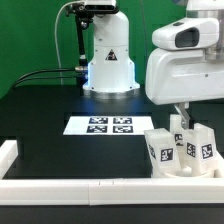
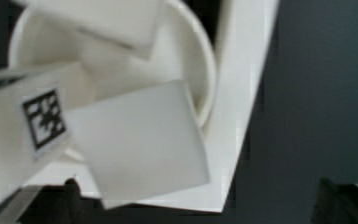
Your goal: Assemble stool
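Stool legs standing upright on seat, gripper fingers spread, grasping nothing

light: bright, even, from overhead | glare: white parts washed out | shadows: faint on black tabletop | wrist view: soft, blurred close-up | exterior view: low-res

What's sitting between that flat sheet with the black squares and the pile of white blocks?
Nothing: in the exterior view, only bare black table separates the marker board from the stool legs.

A tagged white leg stands upright on the round seat beside a rail.
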You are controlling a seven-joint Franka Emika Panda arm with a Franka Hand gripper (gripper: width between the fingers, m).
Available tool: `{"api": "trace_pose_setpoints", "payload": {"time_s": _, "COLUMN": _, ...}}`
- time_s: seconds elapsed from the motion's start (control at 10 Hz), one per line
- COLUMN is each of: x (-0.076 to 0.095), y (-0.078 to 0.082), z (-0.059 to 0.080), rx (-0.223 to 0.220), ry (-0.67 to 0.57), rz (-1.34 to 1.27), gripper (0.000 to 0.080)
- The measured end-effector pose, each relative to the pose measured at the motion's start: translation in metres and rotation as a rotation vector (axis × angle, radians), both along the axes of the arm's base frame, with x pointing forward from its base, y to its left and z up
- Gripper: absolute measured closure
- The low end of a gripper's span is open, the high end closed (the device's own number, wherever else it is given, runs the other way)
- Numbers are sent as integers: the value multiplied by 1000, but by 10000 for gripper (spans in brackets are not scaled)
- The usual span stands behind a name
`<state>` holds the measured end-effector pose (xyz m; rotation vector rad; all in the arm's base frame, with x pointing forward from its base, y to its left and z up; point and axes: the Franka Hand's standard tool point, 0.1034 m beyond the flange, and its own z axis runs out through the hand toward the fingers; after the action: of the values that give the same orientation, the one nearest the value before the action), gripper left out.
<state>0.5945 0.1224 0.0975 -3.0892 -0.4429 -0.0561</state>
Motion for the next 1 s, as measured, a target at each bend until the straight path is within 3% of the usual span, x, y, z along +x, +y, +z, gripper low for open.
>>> {"api": "trace_pose_setpoints", "payload": {"time_s": 0.6, "x": -2, "y": -8, "z": -21, "rx": -26, "ry": -30, "rz": 77, "gripper": 150}}
{"api": "trace_pose_setpoints", "payload": {"time_s": 0.8, "x": -2, "y": -9, "z": -21, "rx": -25, "ry": -29, "rz": 64, "gripper": 411}}
{"api": "trace_pose_setpoints", "payload": {"time_s": 0.9, "x": -2, "y": -9, "z": -21, "rx": -25, "ry": -29, "rz": 64, "gripper": 411}}
{"api": "trace_pose_setpoints", "payload": {"time_s": 1.0, "x": -2, "y": -9, "z": -21, "rx": -25, "ry": -29, "rz": 60, "gripper": 466}}
